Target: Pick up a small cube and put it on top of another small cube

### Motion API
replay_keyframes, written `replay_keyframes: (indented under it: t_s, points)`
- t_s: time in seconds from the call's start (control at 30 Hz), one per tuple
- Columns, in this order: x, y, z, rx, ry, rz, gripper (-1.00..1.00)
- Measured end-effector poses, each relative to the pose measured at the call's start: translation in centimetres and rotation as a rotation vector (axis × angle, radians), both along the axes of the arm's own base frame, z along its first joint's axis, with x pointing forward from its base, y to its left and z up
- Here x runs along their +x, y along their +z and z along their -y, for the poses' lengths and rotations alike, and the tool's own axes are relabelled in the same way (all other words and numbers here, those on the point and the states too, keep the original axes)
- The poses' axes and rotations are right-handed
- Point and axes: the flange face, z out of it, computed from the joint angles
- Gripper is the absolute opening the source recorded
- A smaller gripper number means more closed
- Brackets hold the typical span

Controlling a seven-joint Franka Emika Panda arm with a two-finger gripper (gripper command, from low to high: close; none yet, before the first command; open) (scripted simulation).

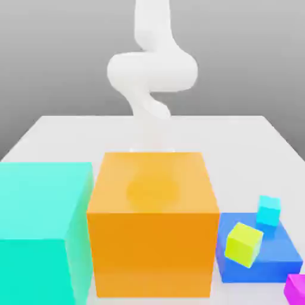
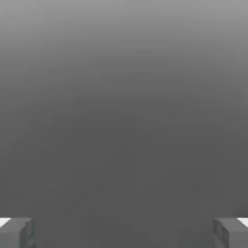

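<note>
Fingers of the gripper (image 2: 124, 233) wide apart, nothing gripped. Seen in the exterior view, by clock face: arm (image 1: 152, 71) at twelve, teal block (image 1: 36, 202) at eight, orange block (image 1: 153, 256) at six, blue slab (image 1: 274, 245) between four and five. Small cubes near the slab: cyan cube (image 1: 268, 209) at its one o'clock, lime-yellow cube (image 1: 243, 244) at its nine, magenta cube (image 1: 296, 289) beyond its five. Which small cube to lift: cannot tell.

Risk: wrong cube taken, from several of like size. Risk: skewed grip or slip, from the lime-yellow cube's tilt. Risk: knock against the orange block on the way in, from its bulk beside the slab. Risk: toppled stack, from an off-centre or hasty release.

Cut off: teal block and magenta cube, at the frame edge. Hidden: ground behind the orange block. Hard to make out: lime-yellow cube's contact with the slab; arm's pale outline.
</note>
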Motion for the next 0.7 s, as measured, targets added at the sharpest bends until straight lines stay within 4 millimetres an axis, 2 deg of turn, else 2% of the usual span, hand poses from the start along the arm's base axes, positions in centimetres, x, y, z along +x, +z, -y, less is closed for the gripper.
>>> replay_keyframes:
  t_s: [0.2, 0.37, 0.53, 0.7]
  points:
    - [3.8, -7.2, 8.4, -0.062, -0.176, -0.137, 0.00]
    - [4.4, -14.0, 16.2, -0.087, -0.306, -0.265, 0.00]
    - [2.5, -21.2, 23.7, -0.083, -0.421, -0.395, 0.00]
    - [-1.6, -28.6, 30.4, -0.048, -0.519, -0.522, 0.00]
